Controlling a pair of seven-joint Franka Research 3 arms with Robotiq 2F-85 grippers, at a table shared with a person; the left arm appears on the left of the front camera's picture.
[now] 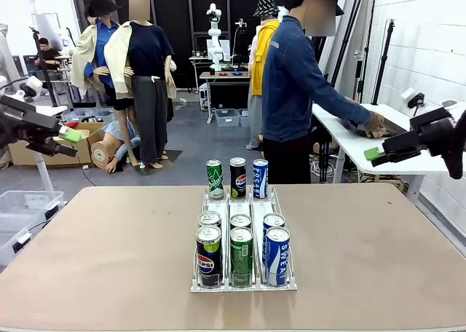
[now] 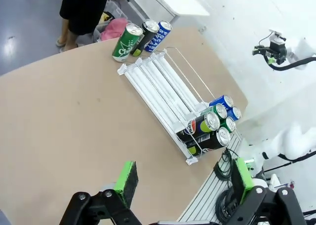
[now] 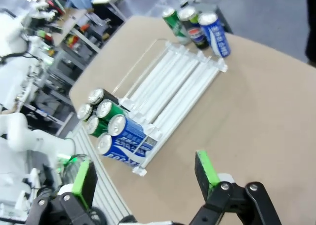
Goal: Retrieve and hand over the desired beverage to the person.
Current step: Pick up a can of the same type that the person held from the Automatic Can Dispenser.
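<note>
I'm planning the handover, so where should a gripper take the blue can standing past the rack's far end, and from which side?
Probably mid-body on the blue can, coming from the robot's right. It stands upright with its right flank free; the black can crowds its left, the rack sits in front.

Bright, even overhead light; soft shadows under the cans (image 1: 241,255); wrist views distorted, slightly blurred at edges.
</note>
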